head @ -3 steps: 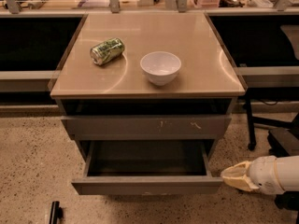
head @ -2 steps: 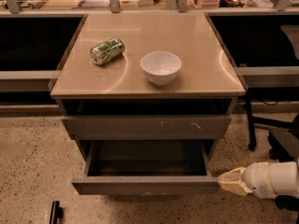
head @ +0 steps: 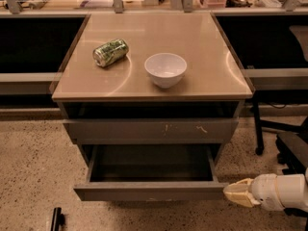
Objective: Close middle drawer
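The middle drawer (head: 144, 191) stands pulled far out of the grey cabinet, its plain grey front low in the view and its dark inside showing. My gripper (head: 230, 193), cream fingers on a white wrist, comes in from the lower right. Its tip sits right at the right end of the drawer's front, at the same height, touching or nearly touching it. The fingers are pressed together into a wedge and hold nothing.
Above the open drawer is a grey front with whitish scratches (head: 151, 129), slightly out. On the tan cabinet top (head: 211, 61) lie a crushed green can (head: 110, 52) and a white bowl (head: 165, 69). A black chair base (head: 288, 150) stands on the right. The floor is speckled.
My gripper has moved a little left and down, to the right end of the drawer's front. The drawer has not visibly moved.
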{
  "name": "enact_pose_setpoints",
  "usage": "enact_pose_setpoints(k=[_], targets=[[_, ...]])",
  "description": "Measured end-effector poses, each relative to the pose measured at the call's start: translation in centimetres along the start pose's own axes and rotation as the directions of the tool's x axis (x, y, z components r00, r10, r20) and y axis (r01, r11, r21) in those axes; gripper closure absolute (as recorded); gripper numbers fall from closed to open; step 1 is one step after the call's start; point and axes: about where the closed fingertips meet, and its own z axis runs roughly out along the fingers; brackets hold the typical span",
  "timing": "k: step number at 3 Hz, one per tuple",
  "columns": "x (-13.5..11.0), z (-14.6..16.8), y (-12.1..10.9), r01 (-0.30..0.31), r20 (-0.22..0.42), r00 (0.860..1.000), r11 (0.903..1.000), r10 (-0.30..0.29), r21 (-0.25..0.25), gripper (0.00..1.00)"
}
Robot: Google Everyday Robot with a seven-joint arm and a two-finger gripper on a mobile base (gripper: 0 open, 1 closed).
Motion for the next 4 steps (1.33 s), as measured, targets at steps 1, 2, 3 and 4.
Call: enact_pose_setpoints(k=[1, 2, 3, 4], targets=[[3.6, 2.0, -0.9, -0.070, 0.040, 0.997, 0.9975, 0.070, -0.005, 1.00], [7.8, 5.0, -2.2, -0.166, 0.058, 0.984, 0.9859, 0.167, -0.023, 1.00], [10.3, 7.9, -3.6, -0.226, 0.056, 0.972, 0.9730, 0.228, -0.047, 1.00], [9.8, 10.3, -6.5, -0.221, 0.048, 0.974, 0.9743, 0.223, -0.045, 1.00]])
